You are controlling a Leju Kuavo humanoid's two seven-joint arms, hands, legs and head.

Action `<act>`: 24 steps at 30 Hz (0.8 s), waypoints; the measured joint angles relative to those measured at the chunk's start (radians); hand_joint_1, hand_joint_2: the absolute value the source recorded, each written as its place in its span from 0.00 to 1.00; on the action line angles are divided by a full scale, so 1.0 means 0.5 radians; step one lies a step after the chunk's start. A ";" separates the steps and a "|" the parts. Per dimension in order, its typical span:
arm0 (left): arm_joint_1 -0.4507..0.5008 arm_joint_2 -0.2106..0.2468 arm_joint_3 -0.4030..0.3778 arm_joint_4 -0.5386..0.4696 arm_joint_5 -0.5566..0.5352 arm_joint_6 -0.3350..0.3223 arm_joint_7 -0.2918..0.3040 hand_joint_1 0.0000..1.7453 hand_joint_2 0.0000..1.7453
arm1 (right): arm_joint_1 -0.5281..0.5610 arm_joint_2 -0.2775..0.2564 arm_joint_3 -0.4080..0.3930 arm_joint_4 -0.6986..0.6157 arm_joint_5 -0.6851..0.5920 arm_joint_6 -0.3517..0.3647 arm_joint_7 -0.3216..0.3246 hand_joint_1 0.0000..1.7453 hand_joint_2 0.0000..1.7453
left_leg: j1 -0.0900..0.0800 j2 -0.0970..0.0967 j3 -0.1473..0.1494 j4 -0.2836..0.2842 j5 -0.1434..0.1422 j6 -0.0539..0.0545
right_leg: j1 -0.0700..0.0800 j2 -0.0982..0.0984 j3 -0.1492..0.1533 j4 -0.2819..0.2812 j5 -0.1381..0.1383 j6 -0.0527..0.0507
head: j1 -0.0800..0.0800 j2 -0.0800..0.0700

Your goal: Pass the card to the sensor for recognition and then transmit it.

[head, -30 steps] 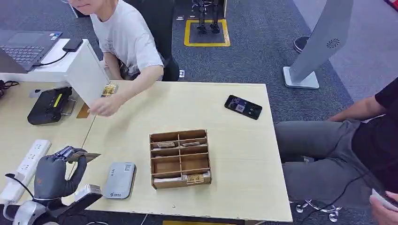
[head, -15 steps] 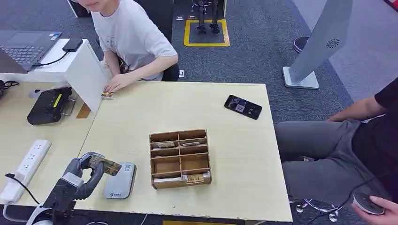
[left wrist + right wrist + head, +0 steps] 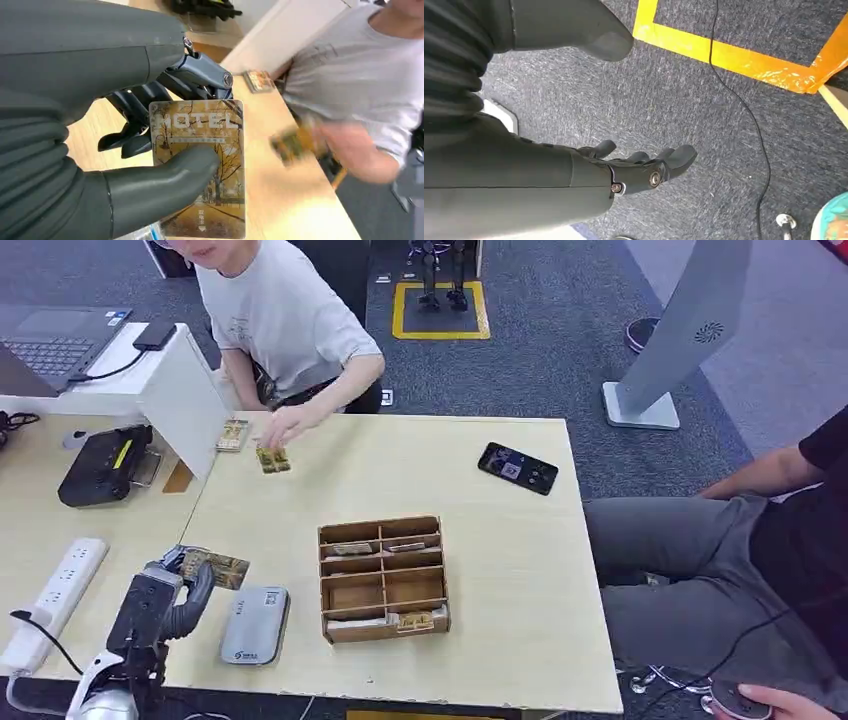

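Pale table (image 3: 480, 500), left hand (image 3: 170, 595) pinching hotel card (image 3: 200, 165), beside grey sensor (image 3: 255, 625)

Grey ribbed wrist covers, dark-fingered left hand (image 3: 150, 125) (silver screws at the knuckles)

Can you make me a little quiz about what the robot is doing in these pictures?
1. True or false: the left robot hand holds a card with HOTEL printed on it.
2. What lies on the table nearest that card? A) black phone B) grey card reader C) power strip
3. Fill in: the wooden organizer box sits on the ___.

Key: 1 true; 2 B; 3 table.
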 joint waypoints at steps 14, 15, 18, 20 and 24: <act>-0.049 -0.018 0.000 0.243 -0.181 0.088 0.028 1.00 1.00 | -0.002 0.000 0.000 0.000 0.012 -0.010 0.024 0.00 1.00 | 0.000 0.000 0.000 0.000 0.000 0.000 | 0.000 0.000 0.000 0.000 0.000 0.000 | 0.000 0.000; -0.049 -0.018 0.000 0.256 -0.164 0.066 0.023 1.00 1.00 | -0.001 0.000 0.000 0.000 0.012 -0.011 0.024 0.00 1.00 | 0.000 0.000 0.000 0.000 0.000 0.000 | 0.000 0.000 0.000 0.000 0.000 0.000 | 0.000 0.000; -0.039 -0.017 0.000 0.278 -0.126 0.013 0.015 1.00 1.00 | -0.002 0.000 0.001 0.001 0.012 -0.021 0.024 0.00 1.00 | 0.000 0.000 -0.001 0.000 0.000 0.000 | 0.000 0.000 0.000 0.000 0.000 0.000 | 0.000 0.000; -0.033 -0.016 0.000 0.286 -0.117 0.004 0.015 1.00 1.00 | -0.001 0.000 0.001 0.002 0.012 -0.025 0.024 0.00 1.00 | 0.000 0.000 -0.001 0.000 0.000 0.000 | 0.000 0.000 0.000 0.000 0.000 0.000 | 0.000 0.000; -0.026 -0.014 0.000 0.297 -0.111 -0.001 0.015 1.00 1.00 | -0.001 0.000 0.001 0.004 0.012 -0.033 0.024 0.00 1.00 | 0.000 0.000 -0.001 0.000 0.000 0.000 | 0.000 0.000 0.000 0.000 0.000 0.000 | 0.000 0.000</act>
